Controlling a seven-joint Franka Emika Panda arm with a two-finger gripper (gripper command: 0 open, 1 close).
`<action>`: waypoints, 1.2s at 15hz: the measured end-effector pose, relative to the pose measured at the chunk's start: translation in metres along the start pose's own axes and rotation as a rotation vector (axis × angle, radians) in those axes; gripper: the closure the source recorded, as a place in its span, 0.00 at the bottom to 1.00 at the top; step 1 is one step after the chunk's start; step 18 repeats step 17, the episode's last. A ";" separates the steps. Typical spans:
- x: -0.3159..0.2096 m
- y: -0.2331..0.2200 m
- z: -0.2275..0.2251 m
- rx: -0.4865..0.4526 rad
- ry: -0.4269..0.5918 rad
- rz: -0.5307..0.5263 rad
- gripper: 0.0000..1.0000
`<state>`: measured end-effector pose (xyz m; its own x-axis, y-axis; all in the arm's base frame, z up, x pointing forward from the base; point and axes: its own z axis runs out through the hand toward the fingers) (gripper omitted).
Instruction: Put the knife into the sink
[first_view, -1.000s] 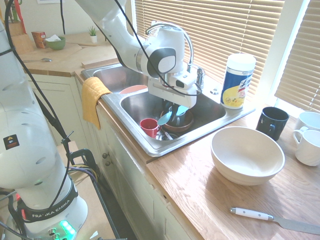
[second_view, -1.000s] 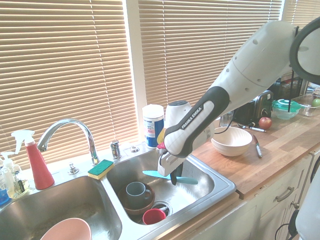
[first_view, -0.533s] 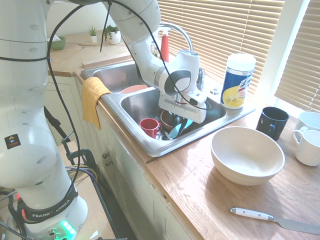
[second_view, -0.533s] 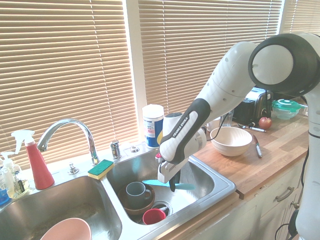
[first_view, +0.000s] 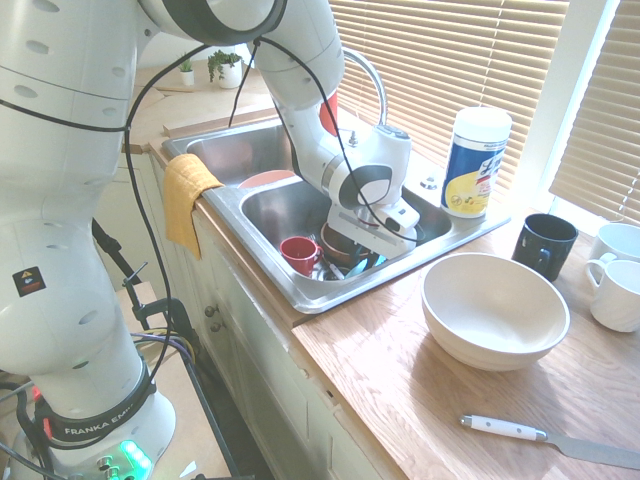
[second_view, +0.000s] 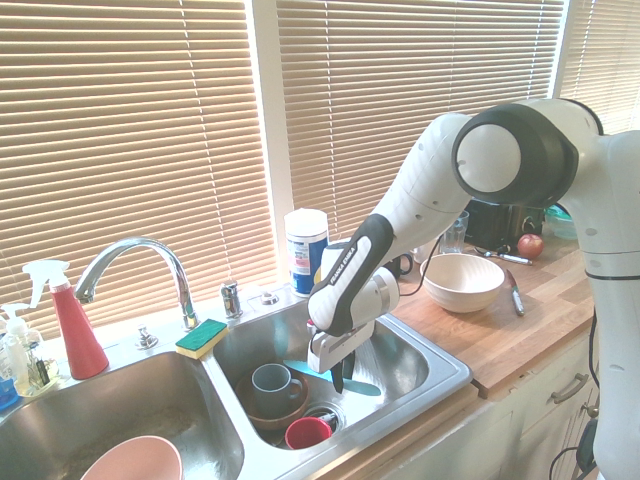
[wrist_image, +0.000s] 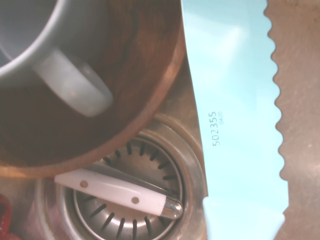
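Sink (second_view: 450, 384) below, its right-hand basin in the second exterior view holding a brown bowl (second_view: 272, 424). Turquoise knife (second_view: 362, 387) inside that basin, clenched in the jaws near its handle, long axis crosswise, blade beside the bowl; lowering straight down, then release, seems due.

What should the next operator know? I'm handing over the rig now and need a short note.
Gripper: shut on the turquoise knife, low in the right-hand basin as the second exterior view shows it.
Sink: that basin also holds a grey mug in a brown bowl and a red cup.
Done: knife is inside the basin.
Left: apparently just release and retreat.
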<state>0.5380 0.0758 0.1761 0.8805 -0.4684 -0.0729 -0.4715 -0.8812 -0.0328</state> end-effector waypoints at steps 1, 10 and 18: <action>0.000 0.000 0.004 0.000 -0.014 0.015 0.00; 0.003 0.000 0.010 0.010 -0.039 0.060 0.00; 0.000 -0.005 -0.028 0.019 0.047 0.056 0.00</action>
